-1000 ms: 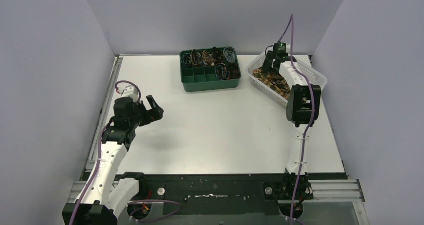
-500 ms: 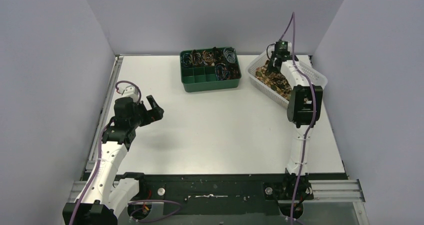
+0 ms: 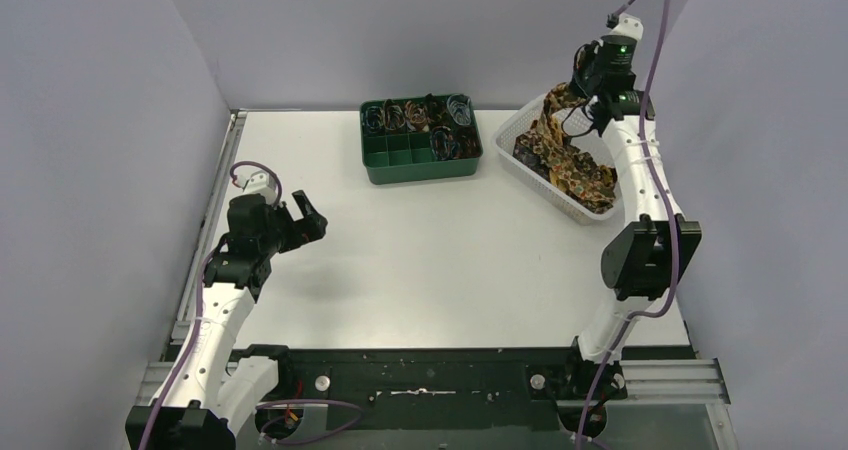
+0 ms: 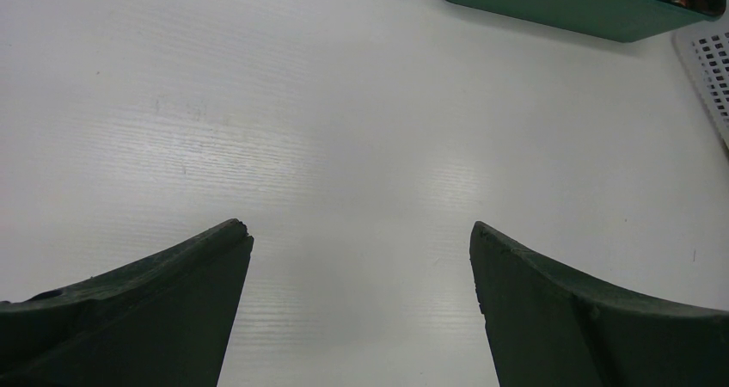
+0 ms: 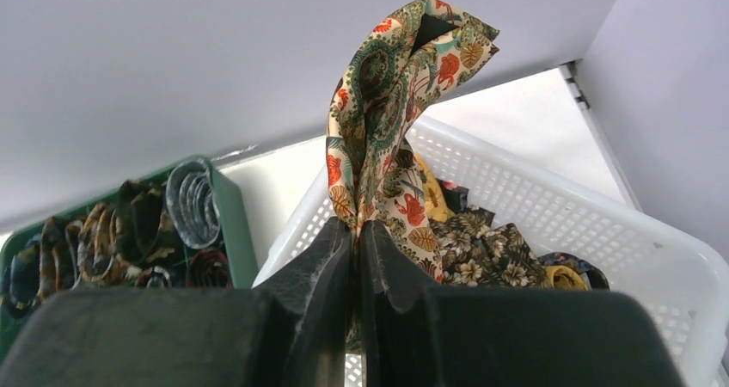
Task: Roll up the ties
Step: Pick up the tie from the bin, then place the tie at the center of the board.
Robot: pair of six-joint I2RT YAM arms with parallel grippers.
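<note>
My right gripper [image 5: 356, 225] [image 3: 585, 98] is shut on a cream, orange and green paisley tie [image 5: 391, 103], lifted above the white basket [image 5: 602, 224]. In the top view that tie [image 3: 553, 130] hangs from the gripper down into the basket [image 3: 520, 125]. More ties [image 5: 490, 249] lie heaped in the basket, brown floral and yellow. Rolled ties [image 5: 191, 202] sit in the green tray [image 3: 420, 160]. My left gripper [image 4: 361, 232] [image 3: 305, 218] is open and empty, low over the bare white table at the left.
The green divided tray [image 4: 585, 4] stands at the back centre, the white basket's corner [image 4: 709, 69] to its right. Grey walls enclose the table on three sides. A black rail runs along the near edge [image 3: 430, 375].
The right gripper has shut on a tie in the basket and risen, pulling the tie up out of the heap. The left arm has not moved.
</note>
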